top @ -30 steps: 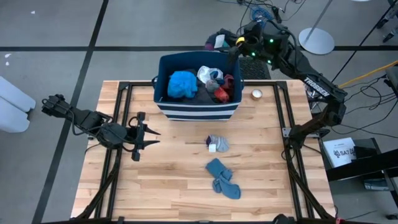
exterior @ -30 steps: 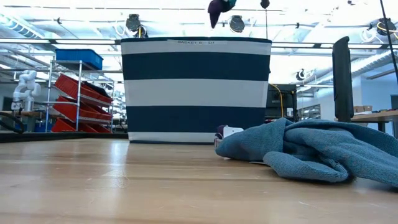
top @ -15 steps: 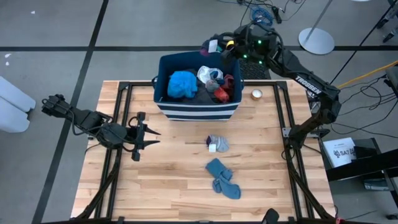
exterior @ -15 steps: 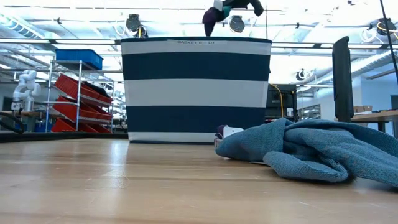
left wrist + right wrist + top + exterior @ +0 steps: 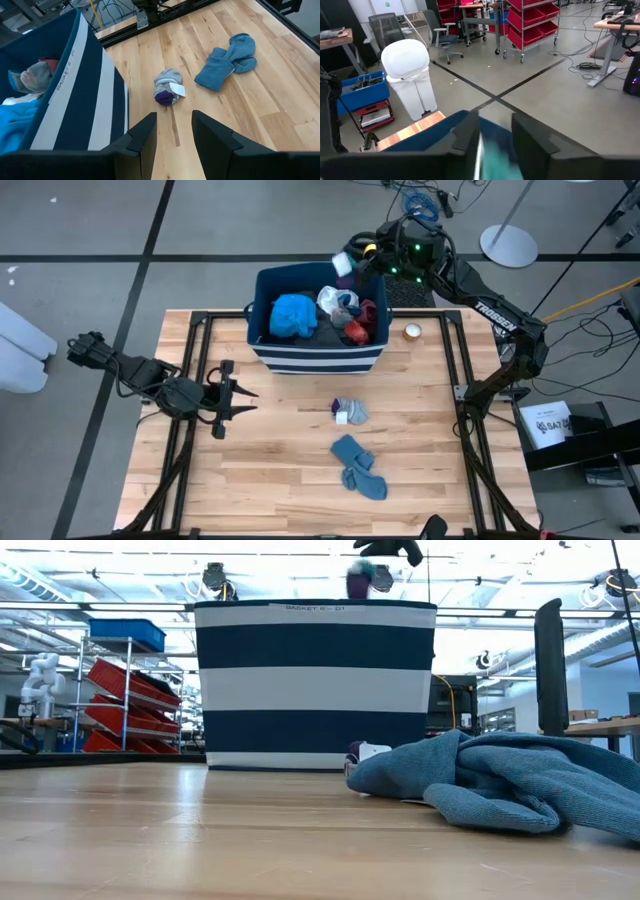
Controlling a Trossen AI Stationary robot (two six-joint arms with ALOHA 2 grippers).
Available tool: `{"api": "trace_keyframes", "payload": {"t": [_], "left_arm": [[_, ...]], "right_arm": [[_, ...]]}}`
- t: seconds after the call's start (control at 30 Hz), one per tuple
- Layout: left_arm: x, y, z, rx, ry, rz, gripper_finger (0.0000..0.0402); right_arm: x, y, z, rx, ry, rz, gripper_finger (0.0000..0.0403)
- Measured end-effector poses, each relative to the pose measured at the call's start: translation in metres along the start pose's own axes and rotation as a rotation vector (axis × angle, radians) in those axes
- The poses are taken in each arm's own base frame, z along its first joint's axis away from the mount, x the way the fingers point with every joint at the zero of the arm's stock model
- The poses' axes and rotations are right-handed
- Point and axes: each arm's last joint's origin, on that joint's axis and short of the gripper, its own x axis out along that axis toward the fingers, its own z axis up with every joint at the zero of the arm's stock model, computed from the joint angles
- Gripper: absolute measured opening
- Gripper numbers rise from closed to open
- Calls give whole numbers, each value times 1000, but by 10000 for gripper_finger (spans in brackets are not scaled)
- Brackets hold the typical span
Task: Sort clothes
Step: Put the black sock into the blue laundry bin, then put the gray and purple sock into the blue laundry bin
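Beyond the bench's (image 5: 300,480) far edge, the right hand (image 5: 362,256) (fingers apart) releases a small sock (image 5: 344,264) above the bin's (image 5: 318,358) back rim.

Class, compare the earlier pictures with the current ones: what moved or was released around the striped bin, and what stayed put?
The right gripper, above the bin's far right corner, has opened and released the small purple-and-white item, which now drops below it toward the bin in the low view. Before that, the arm swung it inward. The left gripper, the blue socks and the small sock bundle stayed where they were.
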Motion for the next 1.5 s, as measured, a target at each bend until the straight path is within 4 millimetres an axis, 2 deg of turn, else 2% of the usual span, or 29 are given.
{"api": "trace_keyframes", "payload": {"t": [0.43,0.57,0.7,1.3,1.4,1.5], "left_arm": [[0,0,0,0,0,0,132],[0,0,0,0,0,0,132],[0,0,0,0,0,0,132],[0,0,0,-17,0,-1,132],[0,0,0,-22,0,-1,132],[0,0,0,-22,0,-1,132]], "right_arm": [[0,0,-1,57,11,1,285],[0,0,-1,68,11,5,323],[0,2,-1,83,22,65,343],[0,3,-2,52,33,99,348],[0,3,-4,28,55,95,317],[-1,2,-6,23,79,92,258]]}}
